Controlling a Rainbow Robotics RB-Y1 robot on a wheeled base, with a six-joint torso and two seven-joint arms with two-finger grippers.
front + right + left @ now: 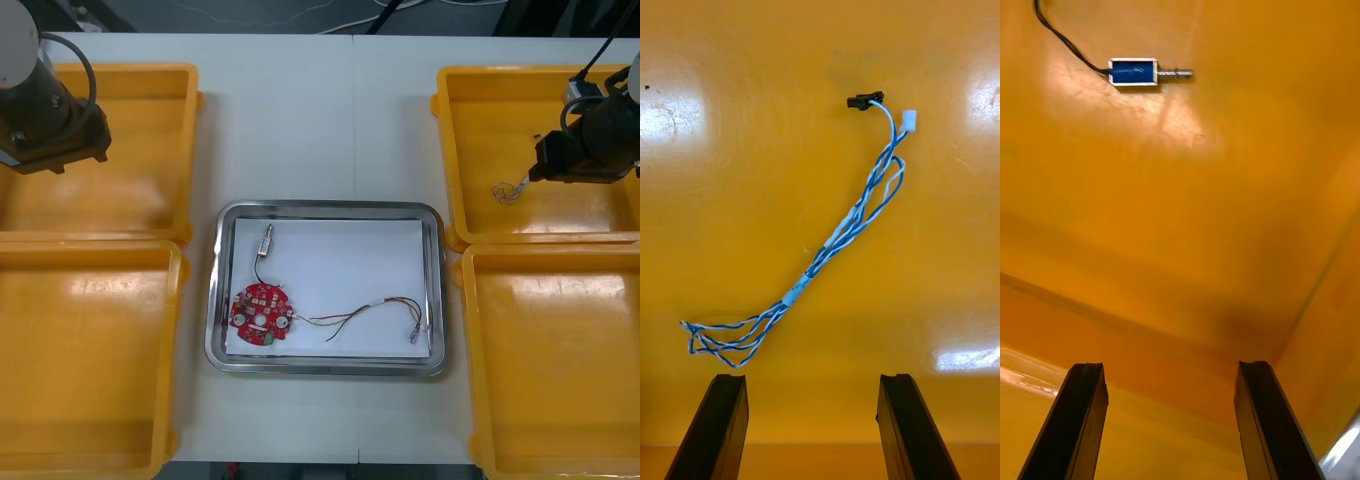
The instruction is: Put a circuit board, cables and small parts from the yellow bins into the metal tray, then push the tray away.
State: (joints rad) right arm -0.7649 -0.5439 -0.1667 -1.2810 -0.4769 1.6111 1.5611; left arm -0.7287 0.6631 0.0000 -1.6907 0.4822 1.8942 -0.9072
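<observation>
The metal tray [326,210], white inside, holds a round red circuit board [261,311], a small metal part [267,240] on a black cable, and a red and yellow cable [368,311]. My right gripper [812,427] hangs open over the far right yellow bin [470,130]. Ahead of its fingers, a twisted blue and white cable [842,232] lies loose on the bin floor, also seen from above [510,190]. My left gripper [1169,420] is open above the far left yellow bin [150,140]. A small blue and metal part [1136,72] with a black lead lies well beyond its fingers.
Two more yellow bins sit at the near left [90,360] and near right [560,360]. The left arm [45,110] is over the far left bin's back corner. Bare table surrounds the tray, with room beyond its far edge.
</observation>
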